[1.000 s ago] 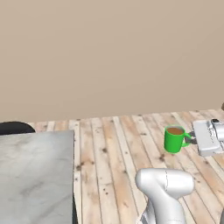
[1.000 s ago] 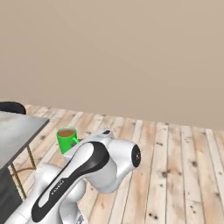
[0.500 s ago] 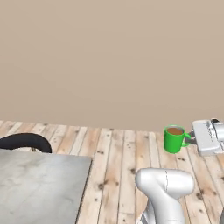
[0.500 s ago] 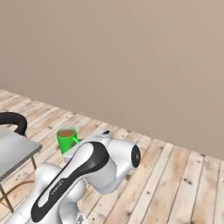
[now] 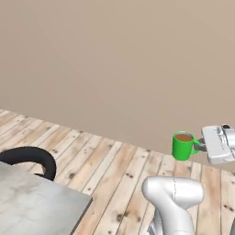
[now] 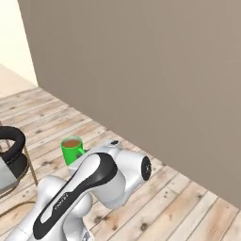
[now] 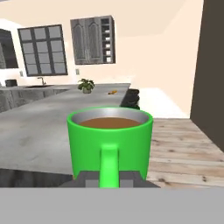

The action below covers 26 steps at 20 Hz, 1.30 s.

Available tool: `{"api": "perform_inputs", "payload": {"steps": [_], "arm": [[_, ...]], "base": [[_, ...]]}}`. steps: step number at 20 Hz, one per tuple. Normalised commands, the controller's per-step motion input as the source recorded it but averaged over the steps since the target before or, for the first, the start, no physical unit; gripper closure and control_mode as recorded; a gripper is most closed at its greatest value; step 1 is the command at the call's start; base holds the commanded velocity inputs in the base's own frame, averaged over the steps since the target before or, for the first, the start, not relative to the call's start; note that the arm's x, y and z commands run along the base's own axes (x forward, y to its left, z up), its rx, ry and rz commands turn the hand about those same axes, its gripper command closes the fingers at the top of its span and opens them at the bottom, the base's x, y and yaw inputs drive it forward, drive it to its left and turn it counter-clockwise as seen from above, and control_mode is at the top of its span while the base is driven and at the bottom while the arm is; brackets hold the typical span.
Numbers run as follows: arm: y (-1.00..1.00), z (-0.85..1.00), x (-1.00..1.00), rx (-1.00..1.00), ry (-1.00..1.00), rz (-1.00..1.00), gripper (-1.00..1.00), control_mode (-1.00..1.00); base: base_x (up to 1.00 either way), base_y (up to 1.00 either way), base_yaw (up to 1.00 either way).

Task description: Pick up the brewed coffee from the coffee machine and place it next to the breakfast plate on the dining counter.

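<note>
My arm [image 6: 89, 188]: glossy white rounded shells with a black band curving along the link at lower centre and small grey lettering on it. My hand [image 5: 202, 146]: boxy white-grey block at right edge, dark fittings on top.

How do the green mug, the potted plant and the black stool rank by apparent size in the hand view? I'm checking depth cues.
1. green mug, largest, but nearest the camera
2. black stool
3. potted plant; these two are small and far, so their order is unsure.
</note>
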Motion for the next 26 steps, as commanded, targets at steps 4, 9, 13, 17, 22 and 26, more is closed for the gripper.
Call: {"api": "perform_inputs", "payload": {"steps": [4, 9, 13, 17, 22, 26], "arm": [[0.00, 0.00, 0.00, 0.00, 0.00, 0.00, 1.00, 1.00], [0.00, 0.00, 0.00, 0.00, 0.00, 0.00, 1.00, 1.00], [0.00, 0.00, 0.00, 0.00, 0.00, 0.00, 1.00, 1.00], [0.00, 0.00, 0.00, 0.00, 0.00, 0.00, 1.00, 1.00], [0.00, 0.00, 0.00, 0.00, 0.00, 0.00, 1.00, 1.00], [0.00, 0.00, 0.00, 0.00, 0.00, 0.00, 1.00, 1.00]], "base": [[0.80, -0.45, 0.57], [0.86, -0.35, 0.61], [0.89, -0.34, 0.62], [0.97, -0.36, 0.58], [1.00, -0.21, 0.51], [1.00, -0.10, 0.48]]}}
